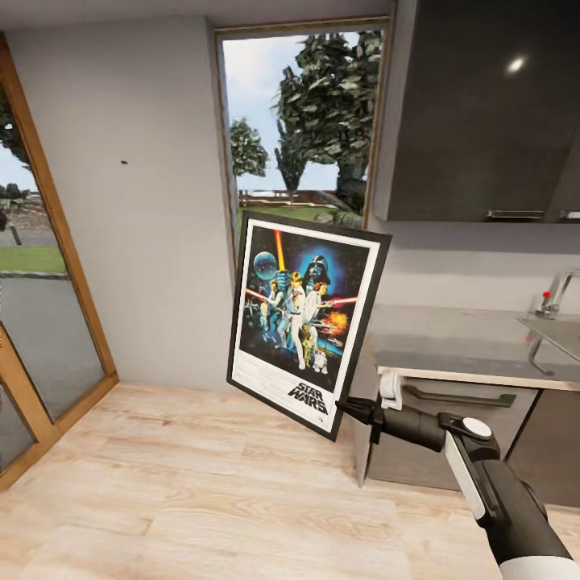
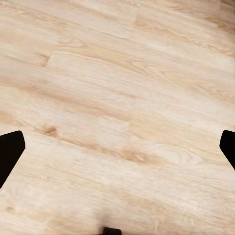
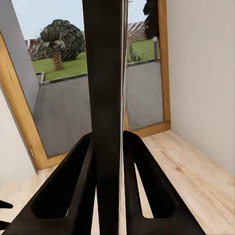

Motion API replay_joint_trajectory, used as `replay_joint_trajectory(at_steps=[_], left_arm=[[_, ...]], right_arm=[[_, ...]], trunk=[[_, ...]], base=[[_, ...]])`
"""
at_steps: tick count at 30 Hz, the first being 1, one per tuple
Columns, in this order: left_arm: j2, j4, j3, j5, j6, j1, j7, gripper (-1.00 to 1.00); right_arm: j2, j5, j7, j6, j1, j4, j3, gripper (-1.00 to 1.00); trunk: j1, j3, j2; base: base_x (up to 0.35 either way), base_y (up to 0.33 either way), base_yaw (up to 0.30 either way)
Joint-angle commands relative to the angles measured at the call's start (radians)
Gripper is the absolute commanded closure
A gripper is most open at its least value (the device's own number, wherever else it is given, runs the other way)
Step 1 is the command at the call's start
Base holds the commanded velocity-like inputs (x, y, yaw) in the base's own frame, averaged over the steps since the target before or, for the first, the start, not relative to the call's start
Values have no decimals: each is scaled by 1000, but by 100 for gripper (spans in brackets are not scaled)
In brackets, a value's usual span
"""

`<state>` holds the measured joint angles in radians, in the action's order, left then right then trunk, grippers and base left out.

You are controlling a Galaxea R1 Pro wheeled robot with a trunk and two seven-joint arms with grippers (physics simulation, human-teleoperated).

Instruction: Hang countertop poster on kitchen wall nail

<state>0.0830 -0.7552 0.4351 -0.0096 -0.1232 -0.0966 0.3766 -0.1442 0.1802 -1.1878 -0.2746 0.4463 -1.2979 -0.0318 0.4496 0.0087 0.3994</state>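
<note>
Far left in head view: glazed door with wood frame, lawn outside. Next, plain grey wall with one nail [image 1: 124, 162], a tiny dark dot, well above and left of the poster. No poster on it yet, so the hanging step is not done.

Left claw [image 2: 117, 147]: two dark fingertips at opposite edges of its wrist view, spread wide, nothing between them, wood floor [image 2: 122, 88] beneath. Judged idle, parked low and out of the way.

Centre: poster [image 1: 302, 318] is off the tabletop, held in the air in front of the window [image 1: 298, 121], tilted so its top leans right. Thin black frame, white border, colourful figures on dark blue, black "STAR WARS" logo at the bottom. Printed side faces the robot.

Right claw [image 1: 348, 406] is clenched on the poster's lower right corner; the wrist view shows the frame edge-on between both fingers [image 3: 73, 191]. The corner grip likely explains the tilt: weight hangs off to one side.

Right: tabletop [image 1: 451, 342], glossy grey, pale front edge, over cabinets; tap at far right.
</note>
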Motion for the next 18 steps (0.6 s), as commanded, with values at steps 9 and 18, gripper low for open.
replay_joint_trajectory(at_steps=[9,18], left_arm=[[0,0,2,-1,-3,0,5,-100],[0,0,2,-1,-3,0,5,-100]], right_arm=[[0,7,-6,-12,0,0,-1,100],[0,7,-6,-12,0,0,-1,100]], trunk=[[0,0,1],[0,0,1]], base=[[0,341,0],[0,344,0]])
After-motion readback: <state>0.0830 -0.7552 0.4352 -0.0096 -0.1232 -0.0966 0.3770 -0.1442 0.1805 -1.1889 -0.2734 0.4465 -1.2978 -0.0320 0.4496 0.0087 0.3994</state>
